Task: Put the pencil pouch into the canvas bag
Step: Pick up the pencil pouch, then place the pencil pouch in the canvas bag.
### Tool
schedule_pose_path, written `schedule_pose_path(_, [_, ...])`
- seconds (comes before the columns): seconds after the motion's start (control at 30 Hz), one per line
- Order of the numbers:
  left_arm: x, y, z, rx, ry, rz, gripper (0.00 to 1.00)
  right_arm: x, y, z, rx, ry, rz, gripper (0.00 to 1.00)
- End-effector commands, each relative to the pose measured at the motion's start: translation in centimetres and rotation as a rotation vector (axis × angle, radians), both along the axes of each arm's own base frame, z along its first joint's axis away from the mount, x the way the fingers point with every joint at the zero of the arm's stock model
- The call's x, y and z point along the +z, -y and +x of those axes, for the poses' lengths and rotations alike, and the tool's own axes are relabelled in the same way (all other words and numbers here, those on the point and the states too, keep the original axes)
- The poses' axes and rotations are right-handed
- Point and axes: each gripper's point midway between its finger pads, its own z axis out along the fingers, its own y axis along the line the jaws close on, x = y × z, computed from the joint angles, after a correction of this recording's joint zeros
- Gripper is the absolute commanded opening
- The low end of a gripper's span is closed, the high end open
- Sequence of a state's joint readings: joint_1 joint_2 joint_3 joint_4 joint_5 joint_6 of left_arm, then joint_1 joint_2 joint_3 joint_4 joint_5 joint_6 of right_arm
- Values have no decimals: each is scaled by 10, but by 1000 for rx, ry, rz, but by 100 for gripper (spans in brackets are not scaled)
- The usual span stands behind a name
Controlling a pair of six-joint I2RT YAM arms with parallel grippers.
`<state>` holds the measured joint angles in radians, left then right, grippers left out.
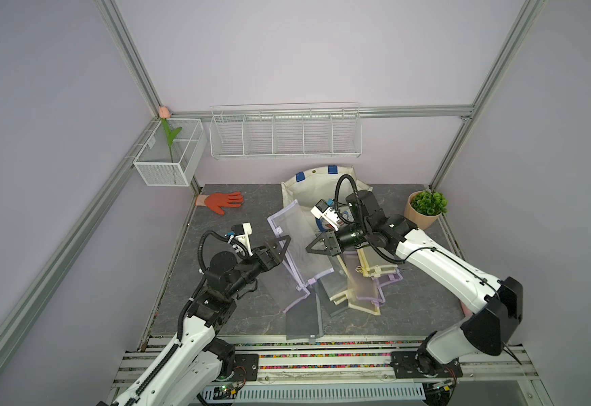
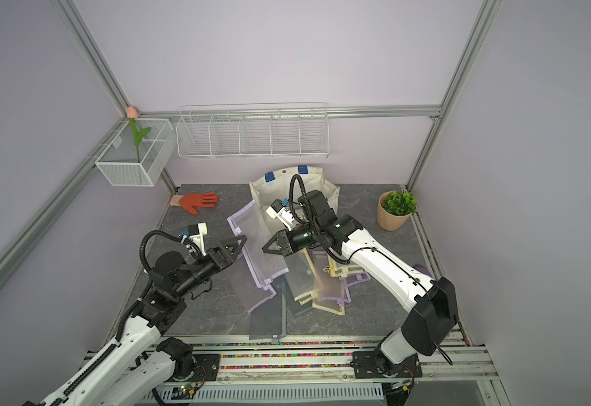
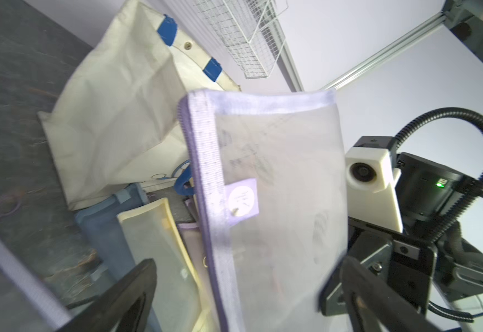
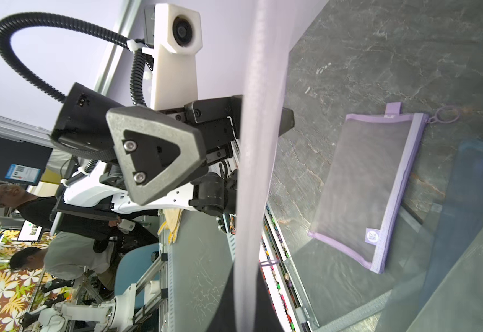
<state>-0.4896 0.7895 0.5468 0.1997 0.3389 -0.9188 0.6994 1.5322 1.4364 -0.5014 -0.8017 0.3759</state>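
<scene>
1. Nearest, spare mesh pouches (image 1: 361,291) heaped on worktop (image 1: 410,309), 5 o'clock of centre.
2. At centre, from 9 o'clock, left gripper (image 1: 281,247): jaws released, standing either side of pencil pouch (image 1: 294,232).
3. From 3 o'clock, right gripper (image 1: 313,249): jaws clenched on pencil pouch, held tilted above worktop.
4. At 12 o'clock, canvas bag (image 1: 308,189); pouch outside it.

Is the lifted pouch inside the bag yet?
Out. The lilac-trimmed pouch is held up by the right gripper, its whole outline showing outside the canvas bag.
</scene>
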Motion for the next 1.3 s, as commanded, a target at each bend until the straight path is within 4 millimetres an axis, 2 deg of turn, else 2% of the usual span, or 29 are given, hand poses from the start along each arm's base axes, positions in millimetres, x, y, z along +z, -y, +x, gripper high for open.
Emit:
schedule_pose_path(0.0, [26,22,-1,-83,89,-43,100,10,0,-5,16,-18,69,7])
schedule_pose_path(0.03, [30,26,-1,-95,99,-51,99,11,1,-4,12,-19,78,7])
schedule_pose_path(0.07, [35,30,0,-102,117,-64,94,11,2,-4,7,-21,79,7])
schedule_pose_path(0.1, [39,34,0,-108,131,-77,84,10,3,-2,0,-24,76,7])
schedule_pose_path(0.13, [44,35,0,-110,146,-92,70,10,5,-1,-6,-24,75,7])
schedule_pose_path(0.17, [48,36,0,-109,161,-110,48,9,7,1,-19,-23,72,7])
schedule_pose_path(0.2, [52,35,-1,-109,174,-128,34,8,11,4,-36,-23,68,7])
schedule_pose_path(0.33, [57,32,-3,-97,184,-115,0,1,26,15,-103,-33,34,8])
schedule_pose_path(0.4, [60,32,-2,-92,189,-62,0,-3,33,18,-130,-20,-4,17])
schedule_pose_path(0.47, [66,32,3,-74,200,7,0,-6,41,20,-162,3,-63,40])
schedule_pose_path(0.5, [67,32,8,-57,203,59,0,-8,47,22,-182,15,-98,49])
schedule_pose_path(0.53, [73,32,12,-47,218,101,0,-9,53,23,-194,25,-120,52])
schedule_pose_path(0.63, [91,36,34,-13,260,249,0,-8,72,28,-259,58,-160,72])
schedule_pose_path(0.7, [97,41,56,8,273,390,0,-13,89,33,-321,61,-203,85])
schedule_pose_path(0.8, [119,51,86,44,343,582,0,-21,117,37,-409,54,-270,99])
schedule_pose_path(0.9, [143,68,118,76,439,759,0,-28,141,35,-470,41,-299,92])
schedule_pose_path(1.0, [162,90,150,117,535,960,0,-35,153,27,-482,19,-313,89])
schedule_pose_path(1.13, [165,120,186,149,621,1172,0,-38,161,19,-492,14,-324,88])
schedule_pose_path(1.27, [145,138,205,114,646,1266,0,-36,168,20,-511,23,-334,88])
